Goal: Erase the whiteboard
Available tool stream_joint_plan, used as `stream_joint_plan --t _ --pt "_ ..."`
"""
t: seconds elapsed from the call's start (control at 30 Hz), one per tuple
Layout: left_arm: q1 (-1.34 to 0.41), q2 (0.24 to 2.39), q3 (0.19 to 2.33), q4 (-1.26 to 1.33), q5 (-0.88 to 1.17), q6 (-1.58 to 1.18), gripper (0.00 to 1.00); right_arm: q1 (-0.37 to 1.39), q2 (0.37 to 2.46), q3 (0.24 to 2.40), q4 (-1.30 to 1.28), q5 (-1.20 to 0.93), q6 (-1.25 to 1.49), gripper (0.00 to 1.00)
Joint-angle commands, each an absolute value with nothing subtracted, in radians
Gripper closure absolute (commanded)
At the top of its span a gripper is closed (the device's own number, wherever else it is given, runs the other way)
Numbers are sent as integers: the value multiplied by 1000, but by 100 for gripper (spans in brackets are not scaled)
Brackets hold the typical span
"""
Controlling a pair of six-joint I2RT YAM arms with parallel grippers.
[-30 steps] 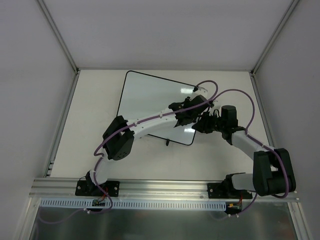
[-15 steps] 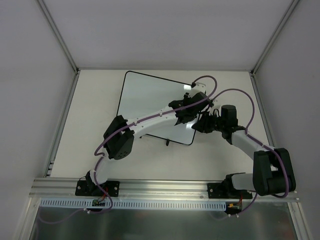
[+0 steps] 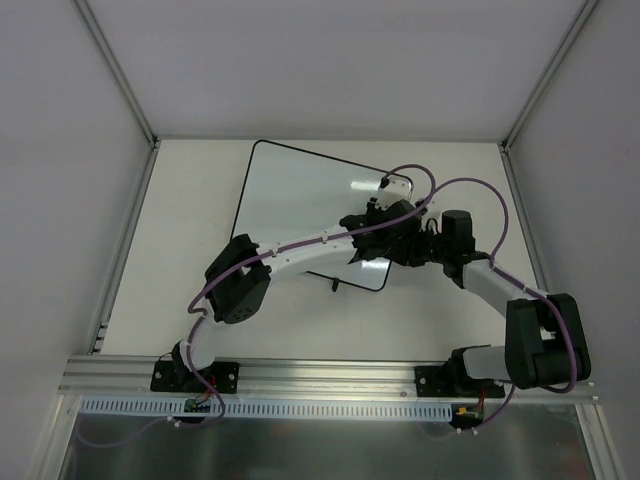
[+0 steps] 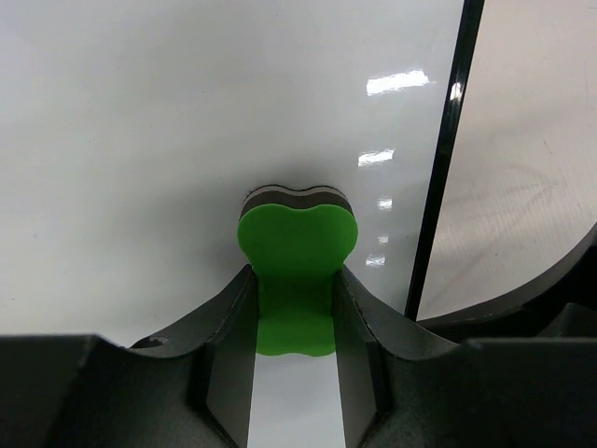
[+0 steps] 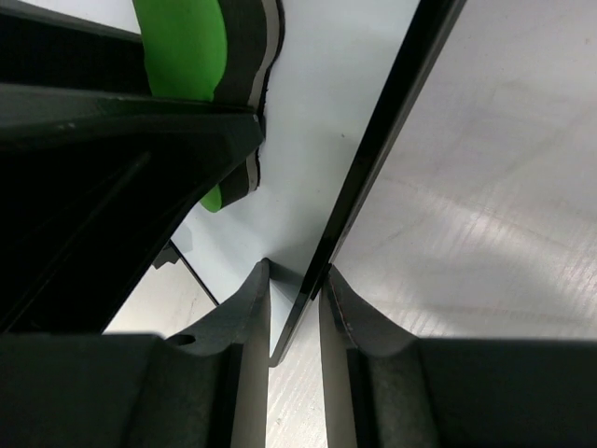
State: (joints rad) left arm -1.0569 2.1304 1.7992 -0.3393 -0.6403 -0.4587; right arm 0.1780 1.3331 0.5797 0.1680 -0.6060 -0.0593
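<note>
L: left gripper (image 4: 294,280) clamped tight on green eraser (image 4: 297,245), felt against board (image 4: 140,140) | R: right gripper (image 5: 296,278) pinching board's rim

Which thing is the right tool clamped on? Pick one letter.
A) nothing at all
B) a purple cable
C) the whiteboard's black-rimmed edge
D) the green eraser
C: the right wrist view shows the right tool pinching the whiteboard by its black rim, one finger on each side, while the green eraser sits in the left tool.
</note>
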Motion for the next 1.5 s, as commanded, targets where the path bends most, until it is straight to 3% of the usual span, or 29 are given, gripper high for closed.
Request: stream_joint_plan --t 0.0,0.43,0.87,1.07,1.3,1.47 --pt "-1042 2148 1723 -397 -646 -500 100 204 1339 611 181 -612 -117 100" --pt "-1040 2080 1589 -397 -646 -531 100 204 1339 609 181 -609 -118 100" --pt "-924 1872 1585 -397 -627 -489 100 202 1335 604 179 -598 -123 99" --pt "-865 1732 1490 -396 -617 -465 100 202 1328 609 167 -581 -124 80" --pt "-807 1571 1333 -396 -626 -460 100 199 1322 607 169 -565 -124 49" --pt "-752 1480 1252 -396 -643 -468 100 196 1312 597 169 -551 -115 36"
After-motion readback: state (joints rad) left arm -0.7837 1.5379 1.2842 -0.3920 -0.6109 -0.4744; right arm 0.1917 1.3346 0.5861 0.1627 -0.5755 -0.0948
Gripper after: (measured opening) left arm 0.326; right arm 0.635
